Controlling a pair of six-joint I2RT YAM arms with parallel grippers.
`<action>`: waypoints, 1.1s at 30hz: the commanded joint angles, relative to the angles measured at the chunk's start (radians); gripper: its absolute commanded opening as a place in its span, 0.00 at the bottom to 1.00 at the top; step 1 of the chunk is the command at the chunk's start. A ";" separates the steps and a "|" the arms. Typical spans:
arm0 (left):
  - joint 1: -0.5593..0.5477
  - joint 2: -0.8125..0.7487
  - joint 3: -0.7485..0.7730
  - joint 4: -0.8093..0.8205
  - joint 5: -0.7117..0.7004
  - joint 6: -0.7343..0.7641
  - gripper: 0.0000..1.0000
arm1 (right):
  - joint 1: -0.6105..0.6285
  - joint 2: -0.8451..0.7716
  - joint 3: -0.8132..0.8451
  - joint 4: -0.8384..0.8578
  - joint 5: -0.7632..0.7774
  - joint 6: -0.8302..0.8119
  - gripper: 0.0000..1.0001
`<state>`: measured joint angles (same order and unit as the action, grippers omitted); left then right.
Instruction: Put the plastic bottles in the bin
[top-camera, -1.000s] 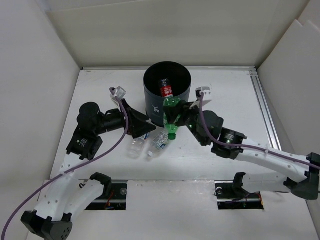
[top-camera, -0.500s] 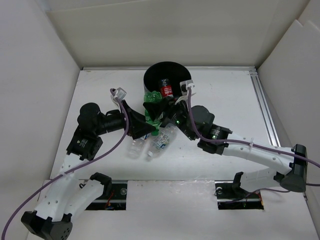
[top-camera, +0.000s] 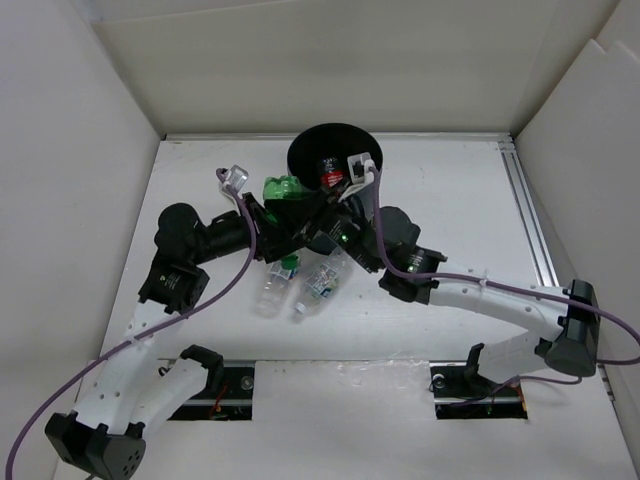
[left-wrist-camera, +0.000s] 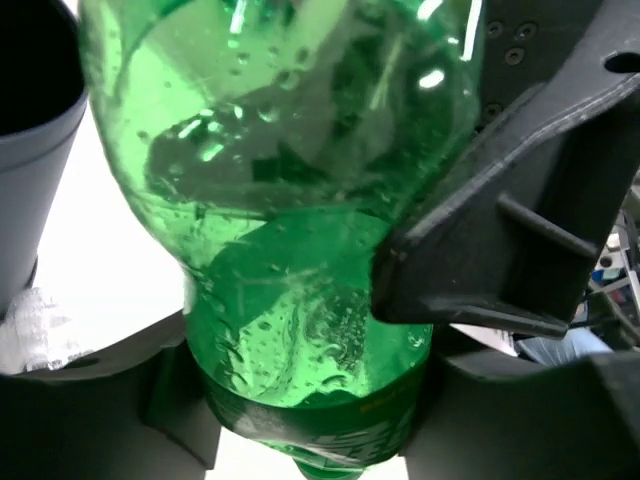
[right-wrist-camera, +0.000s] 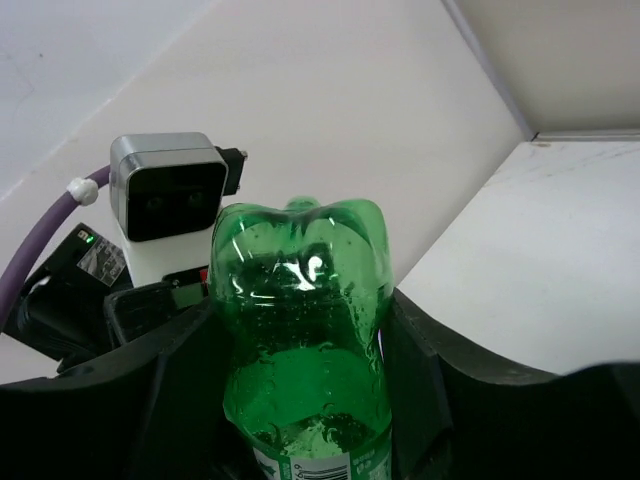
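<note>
The green bottle (top-camera: 283, 189) hangs cap-down just left of the bin (top-camera: 305, 147), above the table. Both grippers are on it. My left gripper (top-camera: 281, 240) is shut on its lower, labelled part (left-wrist-camera: 330, 420). My right gripper (top-camera: 316, 216) is starting to open around the body from the right, its fingers still close to both sides (right-wrist-camera: 300, 340). One right finger (left-wrist-camera: 480, 260) shows black beside the bottle in the left wrist view. A red-labelled bottle (top-camera: 332, 180) lies inside the bin. Two clear bottles (top-camera: 272, 293) (top-camera: 322, 283) lie on the table under the arms.
The left wrist camera (right-wrist-camera: 168, 200) sits close behind the bottle in the right wrist view. The bin's wall (left-wrist-camera: 30, 150) rises at the left of the left wrist view, with a clear bottle (left-wrist-camera: 30, 330) below it. White walls enclose the table on three sides.
My right arm carried the green bottle leftward from in front of the bin to my left gripper. The left gripper, open before, has closed on the bottle.
</note>
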<state>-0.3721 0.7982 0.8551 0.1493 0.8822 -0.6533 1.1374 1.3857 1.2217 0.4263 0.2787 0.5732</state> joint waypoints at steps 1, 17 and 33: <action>-0.007 0.028 0.061 0.116 -0.044 -0.020 0.01 | 0.006 -0.026 0.018 0.055 -0.043 0.037 0.46; -0.007 0.487 0.439 0.220 -0.387 0.208 0.00 | -0.044 -0.574 -0.194 -0.337 0.470 -0.208 1.00; -0.037 0.808 0.742 0.142 -0.463 0.238 1.00 | -0.053 -0.414 -0.259 -0.811 0.530 0.144 1.00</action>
<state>-0.4049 1.6428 1.5166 0.2348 0.3996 -0.4294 1.0924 0.9245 0.9424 -0.2962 0.8062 0.5816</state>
